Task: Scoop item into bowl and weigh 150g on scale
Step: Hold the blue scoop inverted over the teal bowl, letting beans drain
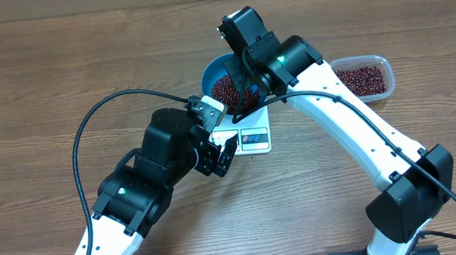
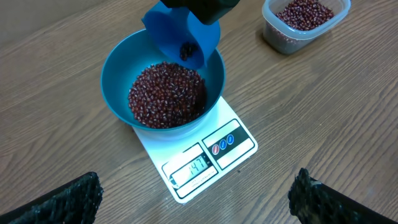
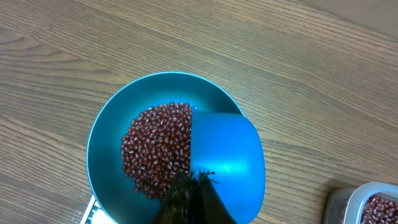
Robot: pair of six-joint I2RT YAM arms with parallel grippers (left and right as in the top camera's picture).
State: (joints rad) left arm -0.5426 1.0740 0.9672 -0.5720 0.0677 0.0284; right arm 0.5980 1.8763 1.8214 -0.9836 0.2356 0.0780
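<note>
The blue bowl (image 2: 118,93) stands on the white scale (image 2: 233,146) and holds a heap of red-brown beans (image 2: 166,94). The scale's display (image 2: 193,167) reads 147. My right gripper (image 3: 198,177) is shut on a small blue scoop (image 3: 227,152), which hangs tilted over the bowl's right side. A few beans (image 2: 186,50) still cling at the scoop's lip. My left gripper (image 2: 193,205) is open and empty, well above the table just in front of the scale. From overhead, the right gripper (image 1: 248,87) covers part of the bowl (image 1: 211,72), and the left gripper (image 1: 224,155) is beside the scale (image 1: 253,138).
A clear plastic tub (image 1: 363,78) with more beans sits on the table to the right of the bowl, also seen at the top right of the left wrist view as the tub (image 2: 303,22). Bare wooden tabletop (image 1: 60,67) surrounds everything.
</note>
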